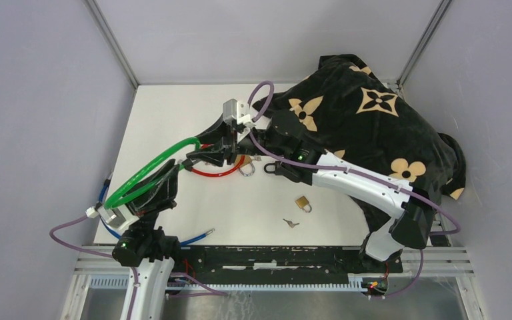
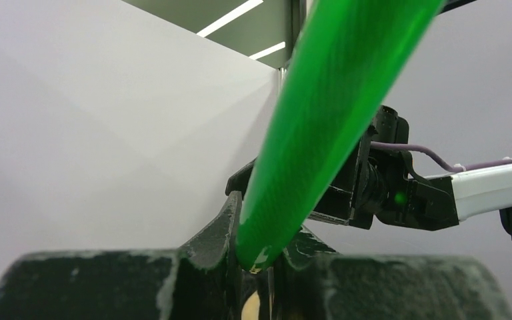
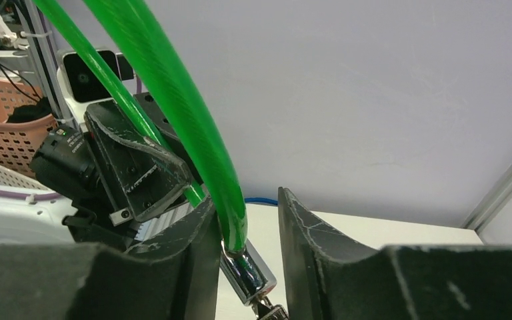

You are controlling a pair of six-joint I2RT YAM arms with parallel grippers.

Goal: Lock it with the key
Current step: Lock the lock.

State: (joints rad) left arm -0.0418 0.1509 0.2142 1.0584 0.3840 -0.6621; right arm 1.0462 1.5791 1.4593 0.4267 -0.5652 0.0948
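Note:
A green cable lock [image 1: 148,167] arcs above the table. My left gripper [image 1: 172,177] is shut on one part of it; in the left wrist view the green cable [image 2: 320,133] sits pinched between the fingers [image 2: 227,230]. My right gripper [image 1: 201,159] is at the cable's other end. In the right wrist view its jaws stand apart around the chrome lock barrel [image 3: 250,273]. The cable [image 3: 193,140] rests against the left finger [image 3: 197,247]. A small key [image 1: 291,223] lies on the table, near a brass padlock [image 1: 303,203].
A red cable loop [image 1: 215,172] and a brass padlock [image 1: 247,169] lie under the right gripper. A black cloth with beige flowers [image 1: 373,120] covers the back right. A blue cable [image 1: 197,236] lies at the front edge. Grey walls enclose the table.

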